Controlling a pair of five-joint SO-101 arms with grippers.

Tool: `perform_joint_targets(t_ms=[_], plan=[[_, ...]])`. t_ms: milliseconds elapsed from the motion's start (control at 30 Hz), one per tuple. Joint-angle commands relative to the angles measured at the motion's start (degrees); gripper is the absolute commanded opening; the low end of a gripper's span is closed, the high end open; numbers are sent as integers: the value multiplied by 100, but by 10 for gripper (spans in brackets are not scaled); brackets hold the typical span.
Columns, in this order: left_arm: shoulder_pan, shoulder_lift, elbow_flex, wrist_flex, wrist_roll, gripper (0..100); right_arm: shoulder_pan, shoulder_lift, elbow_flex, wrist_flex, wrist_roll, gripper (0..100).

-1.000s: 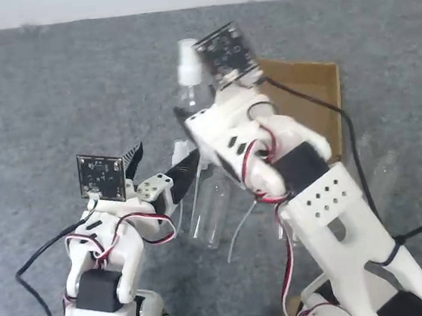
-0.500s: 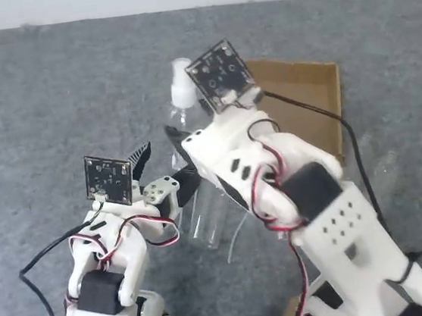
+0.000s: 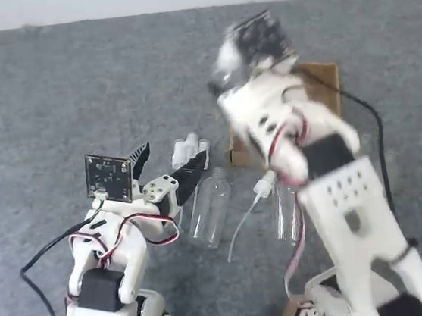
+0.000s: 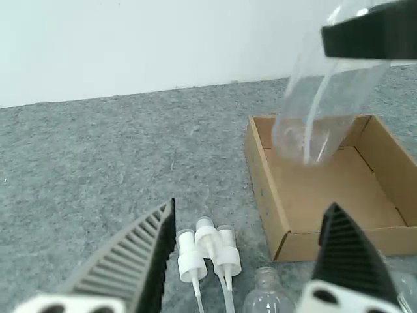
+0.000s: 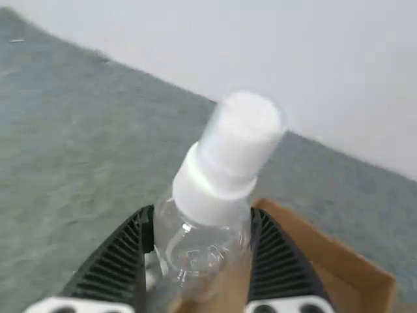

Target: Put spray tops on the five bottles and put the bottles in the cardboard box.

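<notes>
My right gripper (image 5: 202, 244) is shut on a clear bottle (image 5: 199, 238) that wears a white spray top (image 5: 231, 153). It holds the bottle in the air above the open cardboard box (image 4: 326, 195), and the bottle's lower end (image 4: 319, 111) hangs tilted over the box floor. My left gripper (image 4: 251, 212) stands open and empty, low over the grey mat. Three loose spray tops (image 4: 203, 251) lie just ahead of it. A capless bottle (image 3: 209, 208) lies beside the left gripper (image 3: 173, 161), and another bottle (image 3: 287, 212) lies under the right arm (image 3: 300, 140).
Grey carpet-like mat (image 3: 51, 92) covers the table, with free room to the far left. The box wall (image 3: 237, 151) stands close to the loose spray tops (image 3: 189, 147). A pale wall (image 4: 130, 39) rises behind the mat.
The right arm has swung to the right with the capped bottle, from above the mat's middle to above the box. The left arm has hardly moved.
</notes>
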Motion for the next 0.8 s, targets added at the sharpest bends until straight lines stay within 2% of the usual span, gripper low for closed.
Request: perform_joint_targets(t_ms=[0,133,467,767], plan=[[35,-70,-31,35,-18,327,796,831,-387,-875,325,6],[62,-62,-31,35,-18,327,1033,1473,-387,-1402,316,6],[70,-70,48,9,-18,327,1024,2659,-387,-2668,316,6],[70,-70,48,9,-18,327,1033,3415,-387,-3380,281,6]])
